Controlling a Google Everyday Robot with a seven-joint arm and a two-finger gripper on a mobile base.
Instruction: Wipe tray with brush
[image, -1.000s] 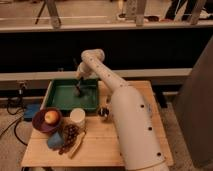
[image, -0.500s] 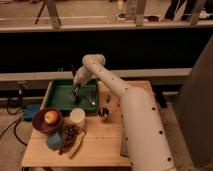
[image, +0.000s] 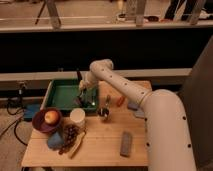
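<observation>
Tray (image: 61, 94) beneath downturned tool (image: 85, 98)

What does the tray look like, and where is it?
Look at the far left corner of the wooden table. The tray lies there, under the arm's pincer. It is the only big, flat, green rectangle; the bowl near it is round and purple.
</observation>
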